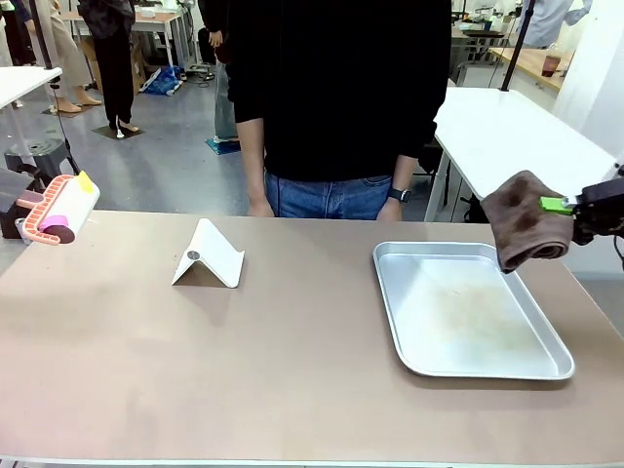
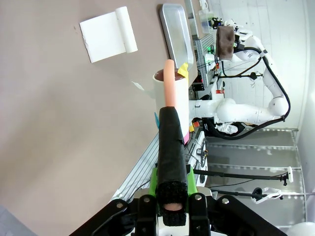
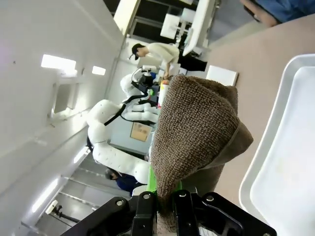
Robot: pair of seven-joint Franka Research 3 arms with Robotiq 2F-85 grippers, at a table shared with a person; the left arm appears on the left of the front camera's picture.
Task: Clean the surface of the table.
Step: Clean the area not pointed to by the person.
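- Right gripper (image 1: pixel 561 206) is clenched on a brown cloth (image 1: pixel 526 219). The cloth hangs in a bunched fold over the far right corner of the tray (image 1: pixel 468 312), clear of the bench (image 1: pixel 292 380).
- Left gripper (image 2: pixel 173 189) is clamped on the black handle of a lint roller (image 1: pixel 63 210), held up at the far left corner and not touching the bench top.
- The bench itself runs across the whole foreground, brown and mostly bare. A white folded stand (image 1: pixel 210 255) sits left of centre, and the tray sits on the right half.
- A person (image 1: pixel 331 97) stands right at the far edge, hands down at their sides.
- My read: neither tool is on the surface yet, so the wiping is all to come.
- First risk: the cloth is pinched by one fold only. Dragging it hard across the matte top could pull it out of the gripper.
- Second risk: the tray sits directly under the cloth. A low sweep could catch its rim and push it toward the near edge or the person.
- Third risk: the light stand is in the roller's path. One nudge would likely tip it or skid it along.
- Fourth risk: if both arms work toward the middle, they could get in each other's way.
- The tray floor shows faint brownish marks. A cloth trailed through them might smear the bench.
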